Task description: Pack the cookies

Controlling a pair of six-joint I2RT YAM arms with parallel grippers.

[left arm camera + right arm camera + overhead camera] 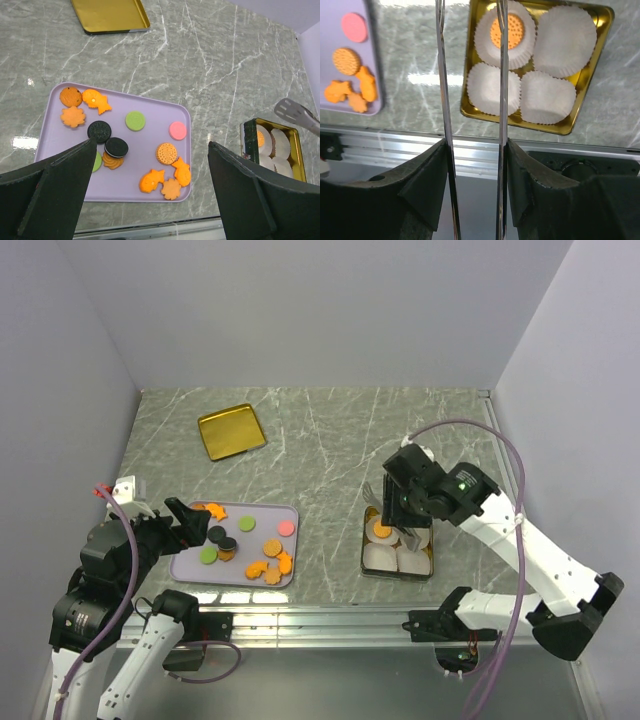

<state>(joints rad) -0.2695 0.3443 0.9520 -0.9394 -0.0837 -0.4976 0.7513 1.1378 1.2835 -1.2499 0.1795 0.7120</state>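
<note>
**Right gripper (472,150) clamped on thin metal tongs (444,100), left gripper (152,144) spread wide**

My right gripper presses its two black fingers against the outer sides of the tongs. The two blades stand apart and reach out over the rectangular gold tin (602,17) near the table's front edge on my right. Four white pleated paper cups (565,32) fill that tin. One round orange cookie (506,31) lies flat in the cup at the tin's far-left corner. In the wrist view one blade crosses that cup; I cannot tell whether it touches.

My left gripper hangs over the far-left part of the lavender rectangular tray (156,122), its fingers far apart. The other cookies (166,153) lie loose on this tray: orange rounds, fish and leaf shapes, two black sandwich discs, two green discs and one pink disc.

A flat square gold tray (231,431) lies well apart from both, toward the far left of the grey marbled table (330,440).
</note>
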